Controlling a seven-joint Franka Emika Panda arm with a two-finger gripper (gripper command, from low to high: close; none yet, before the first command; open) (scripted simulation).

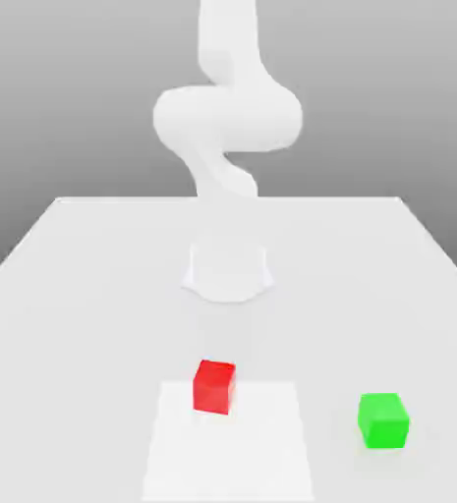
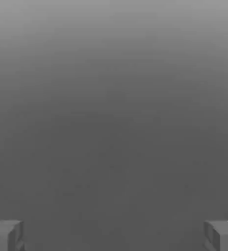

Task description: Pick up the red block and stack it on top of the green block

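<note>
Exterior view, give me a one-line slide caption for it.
White robot arm behind a red block at a pale square's far edge, green block to the exterior view's right.

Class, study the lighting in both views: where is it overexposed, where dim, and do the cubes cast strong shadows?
Exterior view: the white arm nearly washes out against the pale table; no strong shadows beside the cubes. Hand view: dim grey gradient, lighter toward one edge.

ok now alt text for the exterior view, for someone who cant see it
A red block sits at the far edge of a white square on a pale table, with a green block off the square toward the exterior view's right. Behind them stands a white robot arm.
</note>
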